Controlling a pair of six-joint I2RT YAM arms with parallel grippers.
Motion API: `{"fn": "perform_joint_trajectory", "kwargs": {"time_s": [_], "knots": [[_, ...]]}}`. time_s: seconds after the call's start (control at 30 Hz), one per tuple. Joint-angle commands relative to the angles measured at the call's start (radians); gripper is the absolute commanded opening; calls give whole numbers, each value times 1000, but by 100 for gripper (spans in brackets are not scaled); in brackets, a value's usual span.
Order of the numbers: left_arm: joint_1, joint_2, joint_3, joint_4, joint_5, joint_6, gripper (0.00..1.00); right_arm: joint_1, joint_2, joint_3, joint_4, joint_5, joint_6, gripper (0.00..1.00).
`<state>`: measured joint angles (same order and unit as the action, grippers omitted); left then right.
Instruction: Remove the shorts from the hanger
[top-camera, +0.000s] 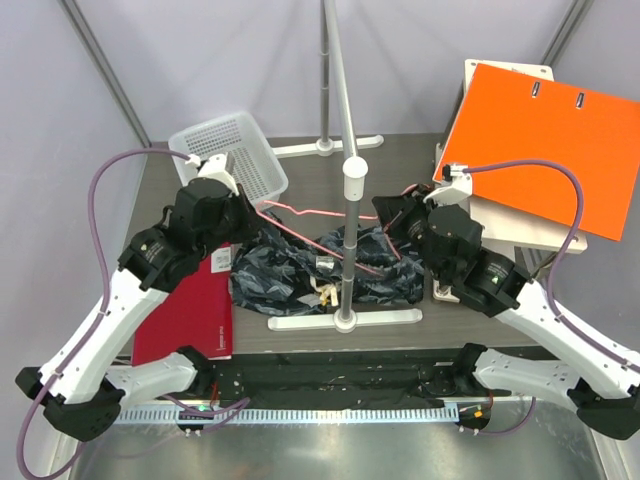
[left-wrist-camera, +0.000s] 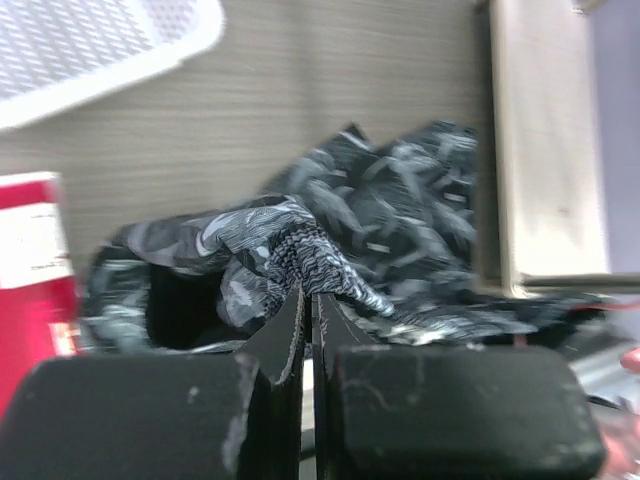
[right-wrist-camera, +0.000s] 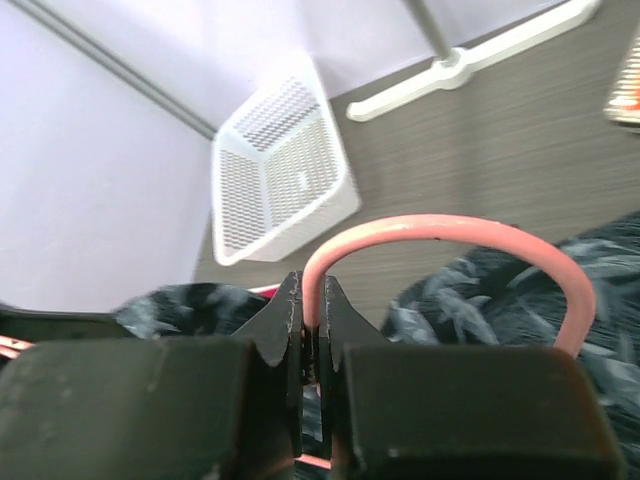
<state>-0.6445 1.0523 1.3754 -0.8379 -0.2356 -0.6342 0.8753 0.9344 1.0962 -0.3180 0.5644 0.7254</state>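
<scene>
Pink hanger (right-wrist-camera: 440, 229) wire partly buried under the crumpled shorts (top-camera: 290, 270)

Shorts (top-camera: 290, 270) are looking like soft matt cloth, hanger (right-wrist-camera: 450, 228) is showing smooth pink coated wire, basket (top-camera: 250, 160) at 11 o'clock is looking like perforated white plastic.
</scene>
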Motion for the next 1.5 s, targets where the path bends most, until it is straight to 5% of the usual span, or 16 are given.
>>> {"fn": "perform_joint_trajectory", "kwargs": {"time_s": [0.0, 0.63, 0.83, 1.07, 1.33, 1.47], "knots": [[11, -31, -68, 195, 152, -102, 0, 4, 50, 24, 180, -90, 84, 1], [52, -130, -348, 405, 317, -306, 0, 4, 199, 162, 346, -195, 181, 1], [71, -166, -355, 381, 311, -302, 0, 4, 169, 203, 134, 3, 63, 1], [74, -224, -407, 390, 274, -318, 0, 4, 67, 125, 7, 238, 106, 1], [56, -49, -447, 586, 459, -450, 0, 2, 55, 136, -77, 287, 184, 1], [-61, 121, -412, 692, 443, -475, 0, 2, 46, 134, -89, 295, 206, 1]]}}
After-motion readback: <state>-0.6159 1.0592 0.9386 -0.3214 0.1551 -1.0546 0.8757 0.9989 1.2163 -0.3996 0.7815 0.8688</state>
